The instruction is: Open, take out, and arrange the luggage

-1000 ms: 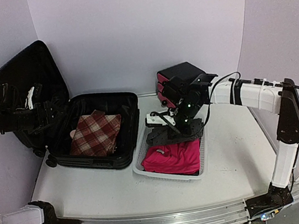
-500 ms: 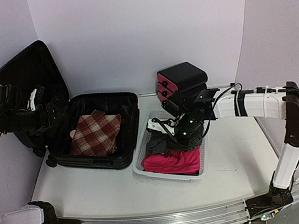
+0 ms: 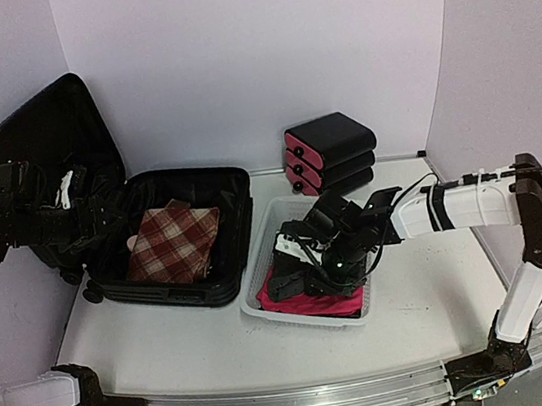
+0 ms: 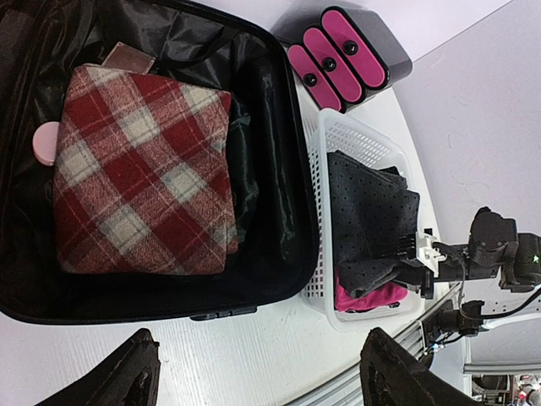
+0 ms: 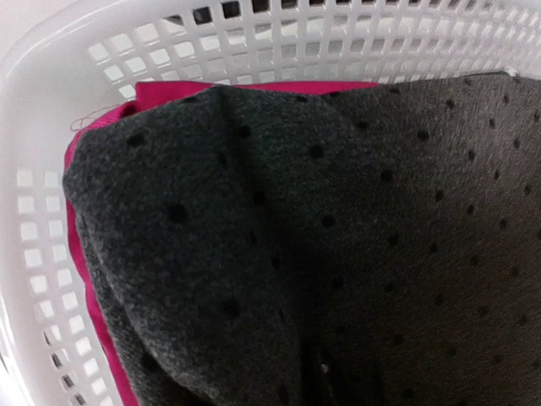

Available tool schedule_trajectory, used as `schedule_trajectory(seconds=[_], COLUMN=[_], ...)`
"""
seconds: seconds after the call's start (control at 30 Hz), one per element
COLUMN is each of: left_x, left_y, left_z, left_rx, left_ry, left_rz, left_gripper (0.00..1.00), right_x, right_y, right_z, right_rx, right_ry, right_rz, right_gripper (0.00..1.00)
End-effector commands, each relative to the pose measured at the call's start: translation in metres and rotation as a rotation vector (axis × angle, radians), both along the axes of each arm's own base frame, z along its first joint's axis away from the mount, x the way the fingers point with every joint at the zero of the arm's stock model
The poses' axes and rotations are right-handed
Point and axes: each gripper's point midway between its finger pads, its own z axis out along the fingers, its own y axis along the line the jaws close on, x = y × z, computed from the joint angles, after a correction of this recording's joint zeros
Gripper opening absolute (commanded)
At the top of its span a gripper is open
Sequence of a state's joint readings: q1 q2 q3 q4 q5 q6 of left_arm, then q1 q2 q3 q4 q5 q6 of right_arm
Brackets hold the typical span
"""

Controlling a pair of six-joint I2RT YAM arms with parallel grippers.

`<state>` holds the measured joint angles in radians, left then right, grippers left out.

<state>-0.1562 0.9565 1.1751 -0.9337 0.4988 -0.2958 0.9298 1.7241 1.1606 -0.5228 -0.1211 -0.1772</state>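
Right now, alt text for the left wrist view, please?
The open luggage holds a folded red plaid cloth. Beside it, a white basket holds a dark dotted garment over a pink one, with the right gripper at the garment.

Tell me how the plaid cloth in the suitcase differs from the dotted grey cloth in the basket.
The plaid cloth is red and cream checked; the dotted cloth is dark grey with black spots. The plaid cloth lies folded flat in the suitcase; the dotted cloth sits rumpled in the basket, on a pink cloth. Both are soft fabric.
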Motion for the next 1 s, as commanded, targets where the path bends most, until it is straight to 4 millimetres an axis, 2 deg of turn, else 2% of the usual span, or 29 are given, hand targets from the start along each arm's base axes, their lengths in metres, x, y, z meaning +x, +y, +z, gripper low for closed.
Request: schedule_trajectory(seconds=[0.0, 0.1, 0.3, 0.4, 0.5, 0.6, 0.63, 0.73, 0.8, 0.83, 0.87, 0.97], left_x=[0.002, 0.002, 0.001, 0.001, 0.002, 0.002, 0.001, -0.001, -0.001, -0.002, -0.003, -0.003], left_y=[-0.003, -0.003, -0.003, -0.004, -0.004, -0.007, -0.01, -0.02, -0.029, -0.035, -0.041, -0.055], left_z=[0.007, 0.007, 0.005, 0.004, 0.001, -0.005, -0.006, -0.011, -0.018, -0.023, -0.027, -0.036], left_rx=[-0.014, -0.016, -0.014, -0.015, -0.019, -0.031, -0.037, -0.054, -0.05, -0.038, -0.026, -0.01], left_ry=[-0.038, -0.038, -0.035, -0.033, -0.027, -0.01, -0.005, 0.01, 0.029, 0.038, 0.045, 0.068], left_rz=[-0.012, -0.016, -0.017, -0.019, -0.02, -0.026, -0.032, -0.053, -0.069, -0.078, -0.09, -0.111], left_gripper=[0.82, 0.82, 0.82, 0.82, 0.82, 0.81, 0.81, 0.8, 0.79, 0.78, 0.78, 0.77], right_x=[-0.013, -0.025, -0.034, -0.036, -0.029, -0.034, -0.037, -0.033, -0.026, -0.024, -0.021, -0.01], right_y=[0.02, 0.028, 0.02, 0.01, 0.004, 0.02, 0.025, 0.031, 0.026, 0.024, 0.022, 0.011], right_z=[0.024, 0.04, 0.1, 0.119, 0.119, 0.114, 0.112, 0.1, 0.08, 0.07, 0.057, 0.02], right_rx=[0.158, 0.232, 0.368, 0.405, 0.421, 0.492, 0.527, 0.589, 0.562, 0.548, 0.538, 0.466], right_ry=[0.056, 0.133, 0.15, 0.139, 0.174, 0.304, 0.346, 0.404, 0.423, 0.433, 0.433, 0.399], right_rz=[-0.004, -0.013, -0.1, -0.146, -0.255, -0.294, -0.298, -0.335, -0.383, -0.401, -0.418, -0.474], right_gripper=[0.41, 0.59, 0.97, 0.98, 0.98, 0.98, 0.96, 0.7, 0.43, 0.35, 0.32, 0.33])
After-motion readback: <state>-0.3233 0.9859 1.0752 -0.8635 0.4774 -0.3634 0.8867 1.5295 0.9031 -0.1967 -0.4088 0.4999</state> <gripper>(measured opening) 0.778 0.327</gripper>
